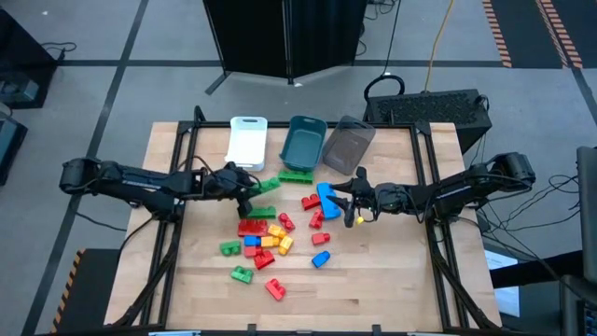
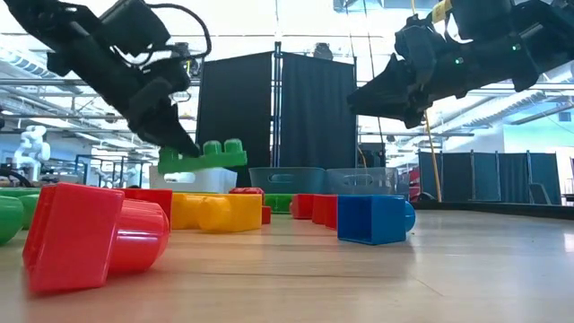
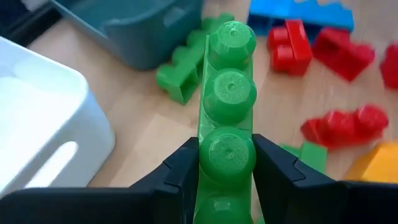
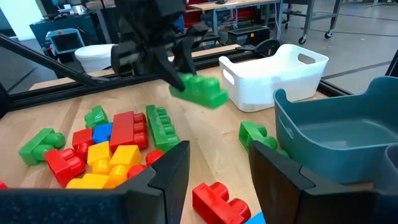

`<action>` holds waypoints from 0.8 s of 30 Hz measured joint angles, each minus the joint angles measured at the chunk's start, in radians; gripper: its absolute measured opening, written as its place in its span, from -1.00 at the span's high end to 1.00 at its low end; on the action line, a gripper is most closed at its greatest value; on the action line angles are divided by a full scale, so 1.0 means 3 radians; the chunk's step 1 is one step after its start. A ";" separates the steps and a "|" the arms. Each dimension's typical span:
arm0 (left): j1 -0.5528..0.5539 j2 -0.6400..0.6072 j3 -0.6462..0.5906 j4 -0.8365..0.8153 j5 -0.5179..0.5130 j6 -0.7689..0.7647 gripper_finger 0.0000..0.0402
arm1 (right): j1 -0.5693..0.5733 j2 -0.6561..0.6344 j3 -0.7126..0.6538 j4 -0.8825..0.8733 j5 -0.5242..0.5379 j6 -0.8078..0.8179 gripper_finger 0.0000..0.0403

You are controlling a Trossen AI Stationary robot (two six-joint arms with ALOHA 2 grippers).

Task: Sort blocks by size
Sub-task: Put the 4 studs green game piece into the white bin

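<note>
- Blocks point(image 1: 266, 238): main loose pile sits on the wooden table point(image 1: 392, 289), below and between the two pincers in the high view; mixed red, yellow, blue, orange, green.
- Left gripper point(image 1: 250, 189): pinching a long green block point(image 3: 225, 106) by one end, fingers point(image 3: 180, 171) pressed on both sides. Block is lifted clear of the table in the low view, studs up, roughly level.
- White bin point(image 1: 247, 140): just beyond the left gripper toward the table's far edge, slightly to its left.
- Second long green block point(image 1: 262, 212) lies flat on the table just under/beside the left gripper, next to a red one point(image 1: 252, 227).
- Green block point(image 1: 297, 175) ahead of the left pincer, touching or nearly touching the teal bin point(image 1: 304, 143).
- Grey bin point(image 1: 347, 142): right of the teal one, beyond the right gripper.
- Blue point(image 1: 327, 197) and red blocks point(image 1: 312, 201) lie just left of the right pincer's tips.
- Right gripper point(image 1: 354, 198): hovering above the table, fingers point(image 4: 165, 171) spread partway, nothing between them.
</note>
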 joint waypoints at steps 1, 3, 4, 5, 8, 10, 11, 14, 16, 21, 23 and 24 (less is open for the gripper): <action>0.0002 -0.0031 0.0033 -0.0024 -0.0031 -0.0060 0.42 | 0.0000 0.0000 0.0000 0.0000 -0.0001 0.0009 0.25; 0.0005 -0.0092 0.0111 -0.0060 -0.0132 -0.0170 0.42 | 0.0000 0.0000 0.0000 0.0000 -0.0001 0.0027 0.25; 0.0006 -0.0114 0.0167 -0.0100 -0.0171 -0.0215 0.42 | 0.0000 0.0000 0.0000 0.0000 -0.0001 0.0030 0.25; 0.0006 -0.0128 0.0229 -0.0133 -0.0211 -0.0250 0.42 | 0.0000 0.0000 0.0000 0.0000 -0.0001 0.0031 0.25; 0.0028 -0.0146 0.0457 -0.0406 -0.0383 -0.0261 0.42 | 0.0000 0.0000 0.0000 -0.0003 -0.0001 0.0049 0.25; 0.0083 -0.0146 0.0615 -0.0623 -0.0601 -0.0265 0.42 | 0.0000 0.0000 0.0000 -0.0014 -0.0001 0.0091 0.25; 0.0120 -0.0146 0.0673 -0.0711 -0.0747 -0.0265 0.42 | 0.0000 0.0000 0.0000 -0.0019 -0.0001 0.0112 0.25; 0.0292 -0.0146 0.0778 -0.0885 -0.1157 -0.0345 0.42 | 0.0000 0.0000 0.0000 -0.0039 -0.0004 0.0127 0.25; 0.0470 -0.0146 0.0785 -0.0911 -0.1334 -0.0534 0.42 | 0.0000 0.0000 0.0000 -0.0053 -0.0008 0.0169 0.25; 0.0976 -0.0076 0.0786 -0.1021 -0.1147 -0.0959 0.42 | 0.0000 0.0000 0.0000 -0.0082 -0.0010 0.0262 0.25; 0.1132 -0.0013 0.0786 -0.1020 -0.1026 -0.1058 0.42 | 0.0000 0.0000 0.0000 -0.0094 -0.0010 0.0294 0.25; 0.1193 0.0028 0.0786 -0.0989 -0.0978 -0.1075 0.42 | 0.0000 0.0000 0.0000 -0.0095 -0.0010 0.0294 0.25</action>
